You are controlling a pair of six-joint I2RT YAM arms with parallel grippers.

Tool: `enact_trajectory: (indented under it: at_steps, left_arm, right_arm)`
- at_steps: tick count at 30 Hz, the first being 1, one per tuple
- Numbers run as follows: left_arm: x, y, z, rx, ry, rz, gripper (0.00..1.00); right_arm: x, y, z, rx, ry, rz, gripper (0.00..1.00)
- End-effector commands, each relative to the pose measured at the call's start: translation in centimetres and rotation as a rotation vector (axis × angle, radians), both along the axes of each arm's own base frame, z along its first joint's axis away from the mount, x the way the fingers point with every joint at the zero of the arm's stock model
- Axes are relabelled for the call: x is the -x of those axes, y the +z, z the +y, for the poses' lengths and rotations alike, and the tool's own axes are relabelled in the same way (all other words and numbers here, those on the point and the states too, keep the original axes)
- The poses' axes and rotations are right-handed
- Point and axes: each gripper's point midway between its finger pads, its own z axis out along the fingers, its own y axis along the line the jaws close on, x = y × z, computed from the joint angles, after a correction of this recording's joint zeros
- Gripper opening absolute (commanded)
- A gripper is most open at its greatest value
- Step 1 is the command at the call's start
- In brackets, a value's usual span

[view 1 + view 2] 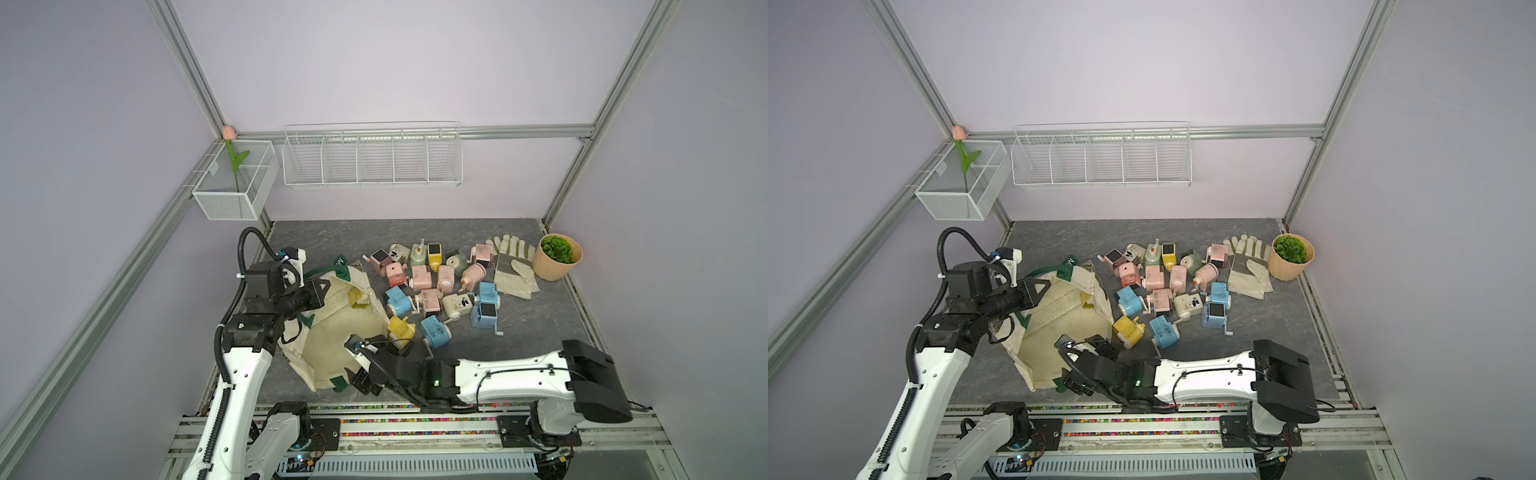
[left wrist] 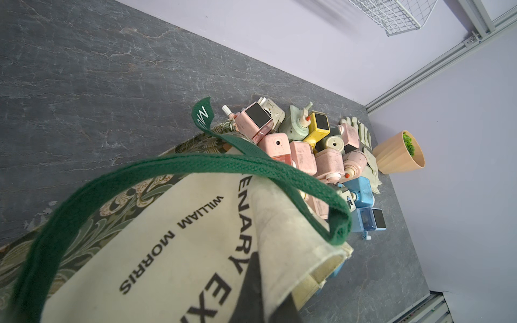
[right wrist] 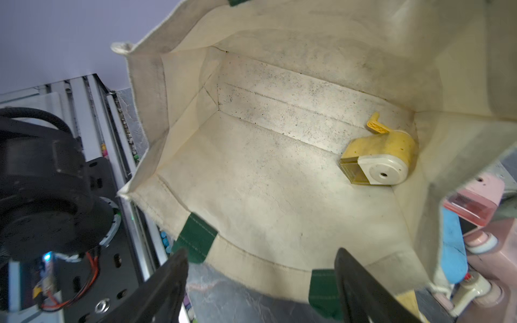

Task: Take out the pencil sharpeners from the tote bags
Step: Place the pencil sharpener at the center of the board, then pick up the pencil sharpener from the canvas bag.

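Left pincer point(image 1: 321, 291) pinches tote bag point(image 1: 332, 347) rim; yellow sharpener point(image 3: 380, 156) lies inside.

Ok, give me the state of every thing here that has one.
tote bag: lying down, mouth held open.
left gripper: jaws shut on the tote bag's rim.
right gripper: jaws open, empty, at the bag's mouth.
yellow sharpener: inside the bag, not gripped.
other sharpeners: out, heaped on the table.
plant pot: upright.

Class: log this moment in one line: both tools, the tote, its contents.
left tool: shut on tote bag | right tool: open at its mouth | inside: yellow sharpener | other sharpeners: on table
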Motion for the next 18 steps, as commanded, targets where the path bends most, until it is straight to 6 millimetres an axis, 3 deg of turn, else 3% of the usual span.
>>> enact_trajectory:
  at_steps: [1, 7, 10, 18]
  left_arm:
    - [-0.1, 2.1, -0.3, 0.025, -0.017, -0.079, 0.00]
    - [-0.2, 2.0, -0.4, 0.027, -0.025, -0.077, 0.00]
    - [-0.2, 2.0, -0.4, 0.025, -0.023, -0.075, 0.00]
    - [-0.2, 2.1, -0.3, 0.020, -0.018, -0.084, 0.00]
  right_arm:
    - [-1.9, -1.1, 1.4, 0.064, -0.048, -0.054, 0.82]
    - [-6.8, -3.4, 3.9, 0.086, -0.151, -0.055, 0.83]
    - [-9.6, -4.2, 4.4, 0.086, -0.209, -0.052, 0.90]
    - [-15.9, -6.2, 3.6, 0.131, -0.396, -0.126, 1.00]
